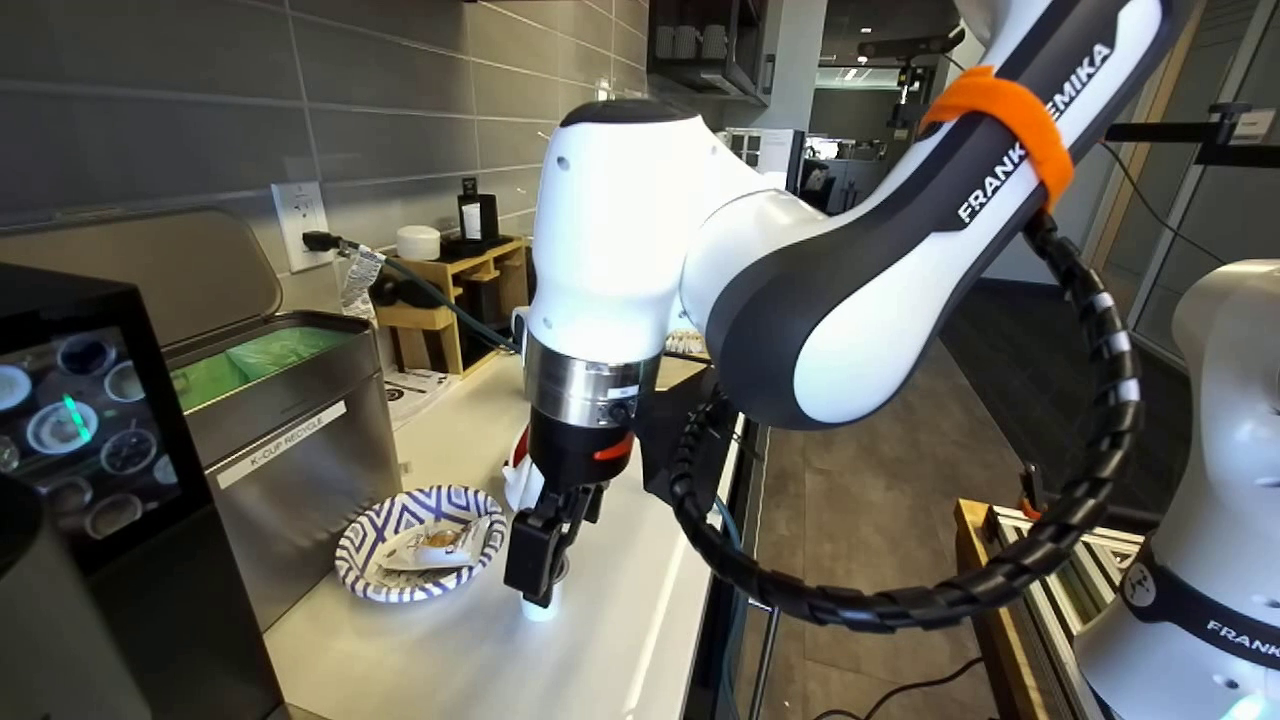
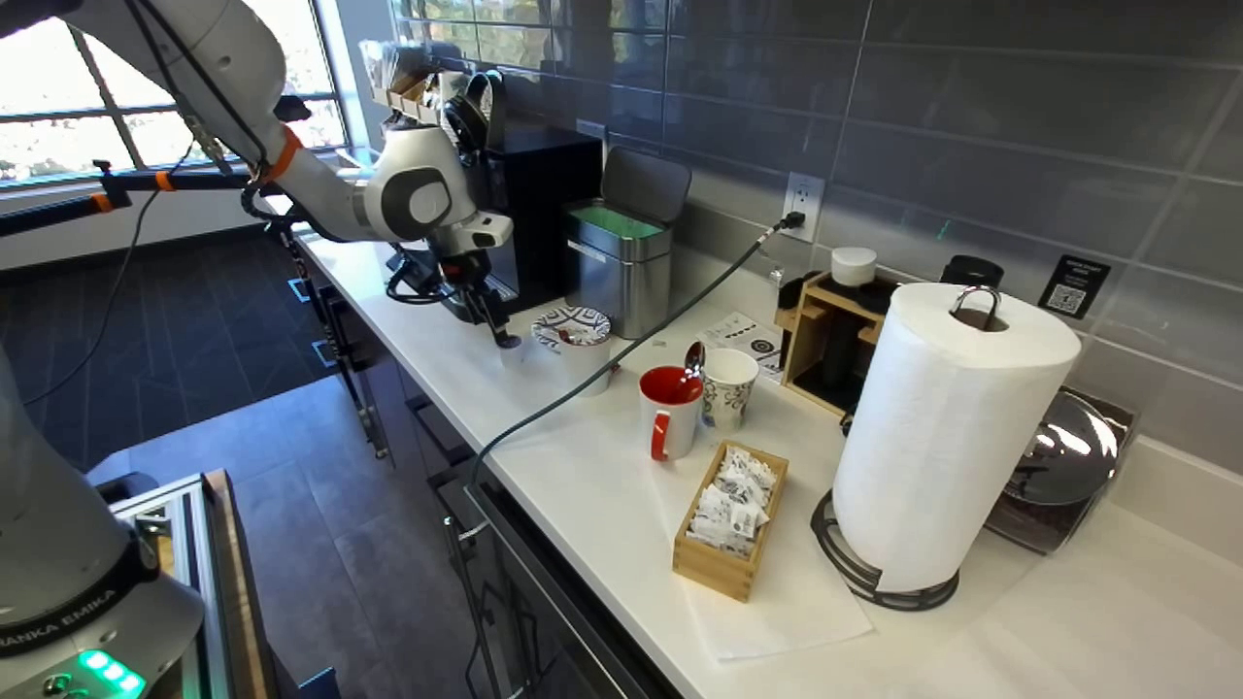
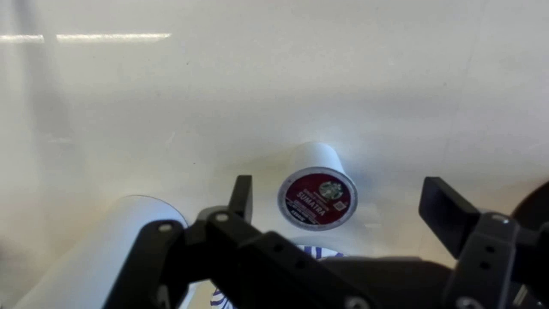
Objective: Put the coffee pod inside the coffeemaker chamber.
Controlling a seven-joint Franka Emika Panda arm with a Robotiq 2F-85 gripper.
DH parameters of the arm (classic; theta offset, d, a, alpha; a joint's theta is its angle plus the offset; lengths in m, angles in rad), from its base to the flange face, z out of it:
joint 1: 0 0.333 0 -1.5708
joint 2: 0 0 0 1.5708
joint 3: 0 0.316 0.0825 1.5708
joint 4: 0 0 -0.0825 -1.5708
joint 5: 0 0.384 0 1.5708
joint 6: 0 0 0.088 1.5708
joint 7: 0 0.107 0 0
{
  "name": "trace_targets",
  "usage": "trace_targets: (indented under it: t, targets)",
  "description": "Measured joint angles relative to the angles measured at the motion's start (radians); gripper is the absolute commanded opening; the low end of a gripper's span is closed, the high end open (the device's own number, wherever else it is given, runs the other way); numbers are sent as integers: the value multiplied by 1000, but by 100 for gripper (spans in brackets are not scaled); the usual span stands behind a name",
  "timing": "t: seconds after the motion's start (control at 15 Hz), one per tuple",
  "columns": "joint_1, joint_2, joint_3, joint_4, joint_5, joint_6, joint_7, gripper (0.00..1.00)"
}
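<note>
Wrist view: from just behind the fingers (image 3: 448, 216), close, facing down on the counter (image 3: 128, 107). In an exterior view, camera near, on the coffeemaker (image 1: 185, 600) side of the fingers, facing along the counter. In an exterior view, camera farther off, on the paper towel roll (image 2: 942, 437) side, facing down toward the fingers. Both exterior views share the bowl (image 1: 370, 545) beside the fingers.

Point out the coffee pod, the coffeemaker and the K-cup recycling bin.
Coffee pod (image 3: 318, 195), in the wrist view: its dark red top.
Coffeemaker (image 1: 100, 448), in an exterior view: its lit screen.
K-cup recycling bin (image 1: 302, 498), in an exterior view: its steel wall.
</note>
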Motion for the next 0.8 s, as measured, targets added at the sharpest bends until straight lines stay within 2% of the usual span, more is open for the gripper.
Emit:
trace_targets:
  t: [0.53,0.8]
  targets:
    - [8,17,-33,21,-10,0,50,99]
    - [21,36,-42,40,-26,0,86,94]
